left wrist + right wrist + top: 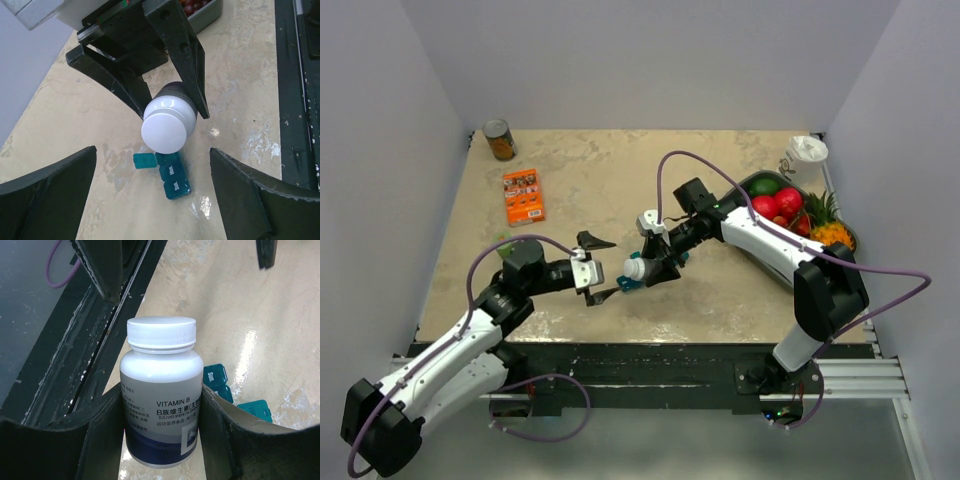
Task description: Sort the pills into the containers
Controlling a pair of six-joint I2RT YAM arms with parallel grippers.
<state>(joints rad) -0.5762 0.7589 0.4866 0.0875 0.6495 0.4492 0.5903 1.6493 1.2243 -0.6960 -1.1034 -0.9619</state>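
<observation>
My right gripper (655, 268) (161, 405) is shut on a white-capped vitamin bottle (634, 270) (161, 400), with its fingers (107, 435) pressed on both sides of the label. The bottle is held tilted, cap closed, well above the teal containers strip (626, 285) (175, 180) (216, 377) on the table. One lid (144, 161) of the strip stands open; the "Sun." and "Mon." lids are shut. My left gripper (602, 268) (152, 150) is open, facing the bottle cap (167, 131) from the left without touching it. No pills are in view.
A grey tray (845, 225) of fruit and a white cup (807, 155) stand at the back right. An orange box (523, 195) and a can (500, 140) sit at the back left. The black table rail (100, 365) runs close by the bottle.
</observation>
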